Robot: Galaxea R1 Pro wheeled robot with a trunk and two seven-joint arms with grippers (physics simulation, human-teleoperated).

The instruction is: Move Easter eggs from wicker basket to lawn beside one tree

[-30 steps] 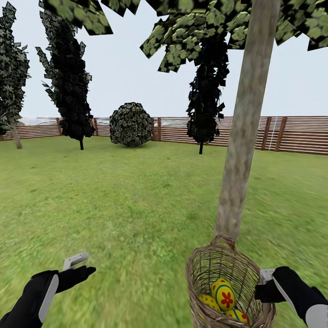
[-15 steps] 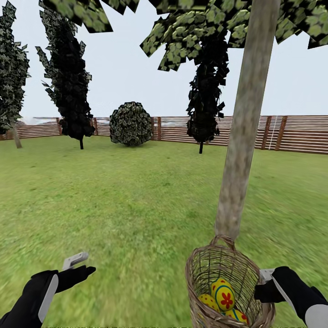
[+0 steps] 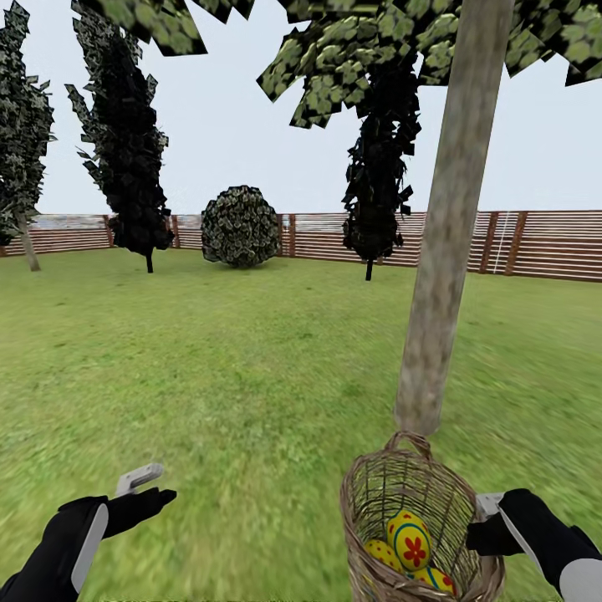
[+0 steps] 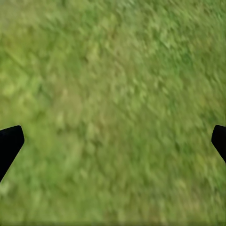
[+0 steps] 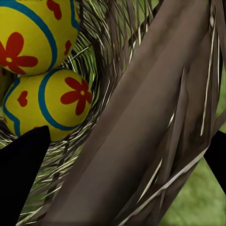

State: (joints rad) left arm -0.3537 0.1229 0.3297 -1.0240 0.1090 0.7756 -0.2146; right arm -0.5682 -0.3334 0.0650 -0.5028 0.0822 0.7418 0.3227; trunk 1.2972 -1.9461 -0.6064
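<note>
- The lawn [image 3: 251, 368] is a wide flat spread of mottled green grass, closed at the far side by a slatted wooden fence [image 3: 543, 242] under a pale sky.
- The tree [image 3: 443, 251] rises at the right of the head view, its thin grey-brown trunk leaning slightly, with leafy crown pieces hanging overhead.
- The left gripper [image 3: 142, 493] hovers low over bare grass at the lower left, its black sleeve reaching in from the corner; in the left wrist view its two dark fingertips [image 4: 9, 143] stand wide apart at either edge with nothing but grass between them, so it is released.
- The right gripper [image 3: 485, 522] sits at the lower right, pressed to the rim of the wicker basket [image 3: 418, 493]; in the right wrist view its black fingers [image 5: 21, 181] stand on either side of the woven wall, one inside and one outside, clenched on it.
- The basket is just in front of the trunk's foot, its loop handle toward the tree.
- The Easter eggs [image 3: 410, 542] lie together in the bottom of the basket, touching one another.
- Two dark narrow trees [image 3: 125, 150] and a round bush [image 3: 240, 227] stand well apart along the fence.
</note>
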